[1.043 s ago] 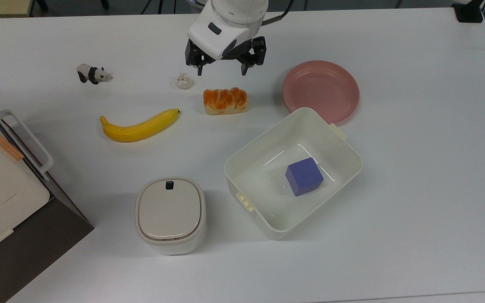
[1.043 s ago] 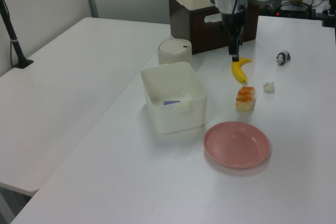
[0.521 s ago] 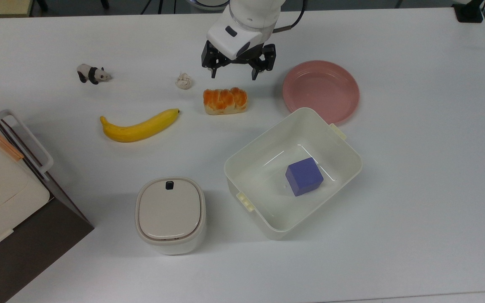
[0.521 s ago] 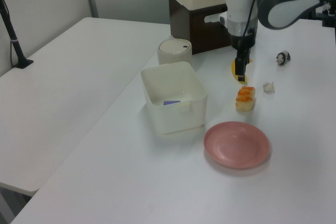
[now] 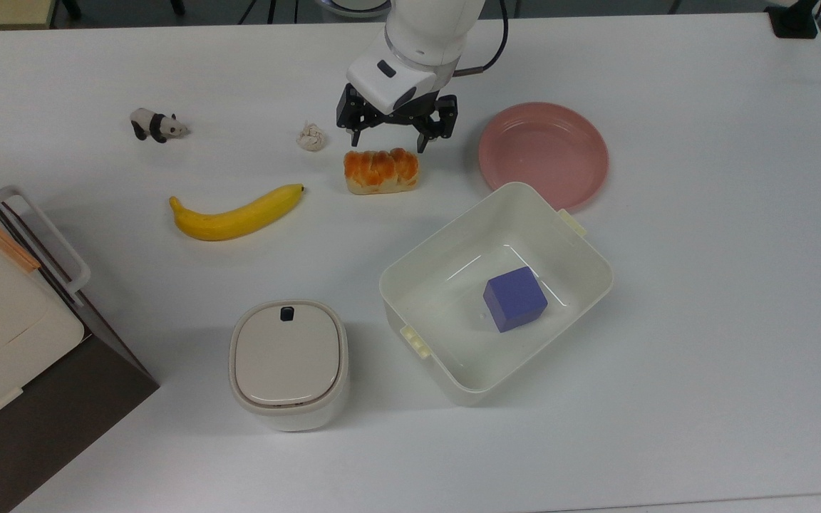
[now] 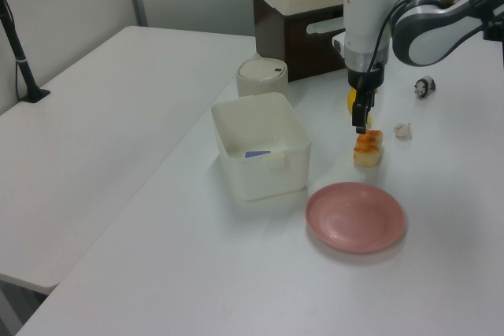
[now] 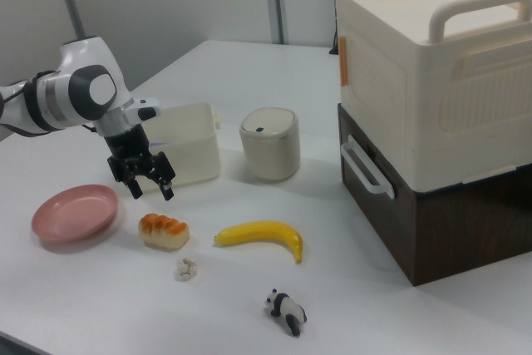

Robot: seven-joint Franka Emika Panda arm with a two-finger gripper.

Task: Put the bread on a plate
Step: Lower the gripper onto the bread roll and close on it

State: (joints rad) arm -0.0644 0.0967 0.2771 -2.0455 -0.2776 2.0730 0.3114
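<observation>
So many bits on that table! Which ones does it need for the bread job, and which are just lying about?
Needed:
bread
pink plate
gripper, open above the bread

Lying about:
banana
toy panda
crumpled ball
white bin holding a blue cube
lidded canister

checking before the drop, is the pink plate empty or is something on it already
Empty. The pink plate shows only its bare surface in the top view, and the bread lies on the table beside it.
</observation>
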